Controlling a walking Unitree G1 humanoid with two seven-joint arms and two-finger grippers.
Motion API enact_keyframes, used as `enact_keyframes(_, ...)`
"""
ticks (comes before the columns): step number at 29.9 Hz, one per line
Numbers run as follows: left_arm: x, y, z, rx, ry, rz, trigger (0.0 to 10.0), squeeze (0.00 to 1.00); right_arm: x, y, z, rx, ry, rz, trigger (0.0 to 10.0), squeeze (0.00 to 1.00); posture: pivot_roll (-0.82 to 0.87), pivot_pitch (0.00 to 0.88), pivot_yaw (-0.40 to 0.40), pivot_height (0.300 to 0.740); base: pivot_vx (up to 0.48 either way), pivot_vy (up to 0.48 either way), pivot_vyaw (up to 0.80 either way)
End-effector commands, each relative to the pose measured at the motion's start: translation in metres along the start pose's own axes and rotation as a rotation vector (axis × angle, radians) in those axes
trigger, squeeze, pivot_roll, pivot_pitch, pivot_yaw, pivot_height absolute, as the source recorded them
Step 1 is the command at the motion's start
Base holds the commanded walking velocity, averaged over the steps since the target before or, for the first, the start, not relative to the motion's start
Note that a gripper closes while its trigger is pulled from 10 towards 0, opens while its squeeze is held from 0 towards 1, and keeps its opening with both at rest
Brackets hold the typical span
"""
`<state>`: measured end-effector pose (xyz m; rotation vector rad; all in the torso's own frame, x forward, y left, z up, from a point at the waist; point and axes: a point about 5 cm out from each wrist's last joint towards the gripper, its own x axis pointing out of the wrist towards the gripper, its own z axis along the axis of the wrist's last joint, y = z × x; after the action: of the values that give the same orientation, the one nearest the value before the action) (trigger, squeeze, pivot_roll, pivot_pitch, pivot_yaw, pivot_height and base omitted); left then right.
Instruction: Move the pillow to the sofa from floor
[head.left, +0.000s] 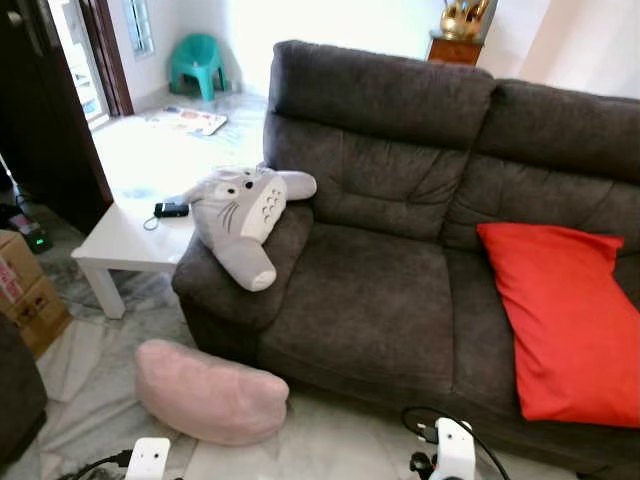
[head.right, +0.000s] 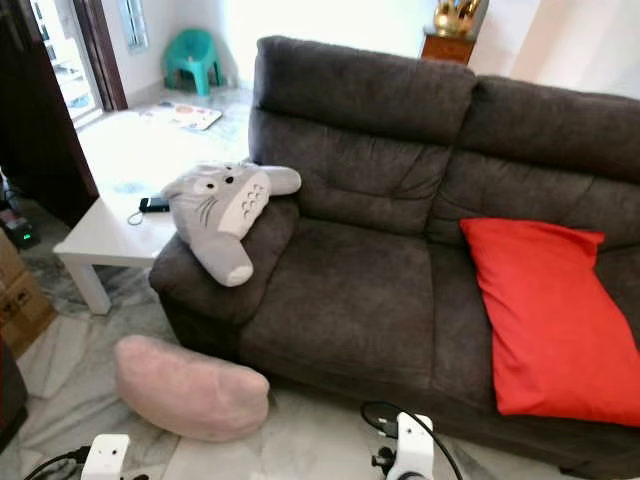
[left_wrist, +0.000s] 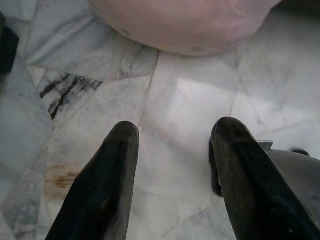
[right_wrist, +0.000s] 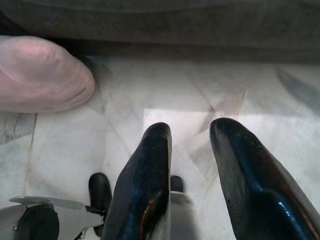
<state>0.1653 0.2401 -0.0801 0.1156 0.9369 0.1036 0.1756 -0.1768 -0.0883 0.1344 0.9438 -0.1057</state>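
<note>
Pink pillow: it is being seen lying on the marble floor, at about 7 o'clock in the head views, just in front of the sofa's left armrest and apparently touching the sofa base.
Sofa: a dark grey two-seater is being shown across the centre and toward 3 o'clock; its left seat cushion is lying bare.
Red pillow: it is being carried on the right seat, at about 4 o'clock, leaning toward the backrest.
Plush toy: a grey and white character cushion is being propped on the left armrest, at about 10 o'clock, above the pink pillow.
Left gripper: it is being held low over the floor, near the pink pillow but apart from it; the jaws are being kept released, with bare tile between them and nothing grasped.
Right gripper: it is being held over the floor just in front of the sofa base, with the pink pillow's end off to one side; the jaws are being kept parted by a narrow gap, grasping nothing.
Worktop: a white low table is being seen at 9 o'clock, just beside the armrest, with a small black device lying on it.
Cardboard box: it is being seen at the left edge, near 8 o'clock.
Teal chair: it is standing far back, near 11 o'clock.
</note>
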Motion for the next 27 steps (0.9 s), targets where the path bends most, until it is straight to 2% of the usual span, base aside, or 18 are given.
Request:
enact_keyframes(1, 0.0011, -0.0074, 0.0011, 0.002, 0.003, -0.020, 10.0, 0.00, -0.0015, -0.0081, -0.0041, -0.001, 0.015, -0.024, 10.0, 0.00, 0.16, 0.000, -0.073, 0.740, 0.000, 0.330, 0.00)
enact_keyframes(19, 0.0012, -0.0064, 0.0019, 0.003, 0.002, -0.017, 10.0, 0.00, -0.0017, -0.0073, -0.0065, 0.008, 0.027, -0.028, 10.0, 0.00, 0.15, 0.004, -0.070, 0.740, 0.000, 0.330, 0.00)
enact_keyframes(24, 0.0012, -0.0060, 0.0023, 0.011, 0.002, -0.019, 10.0, 0.00, -0.0018, -0.0071, -0.0076, 0.005, 0.033, -0.026, 10.0, 0.00, 0.15, 0.004, -0.069, 0.740, 0.000, 0.328, -0.70)
enact_keyframes(27, 0.0012, -0.0061, 0.0022, 0.014, 0.002, -0.021, 10.0, 0.00, -0.0019, -0.0071, -0.0077, 0.003, 0.029, -0.025, 10.0, 0.00, 0.16, 0.004, -0.069, 0.740, 0.000, 0.331, 0.00)
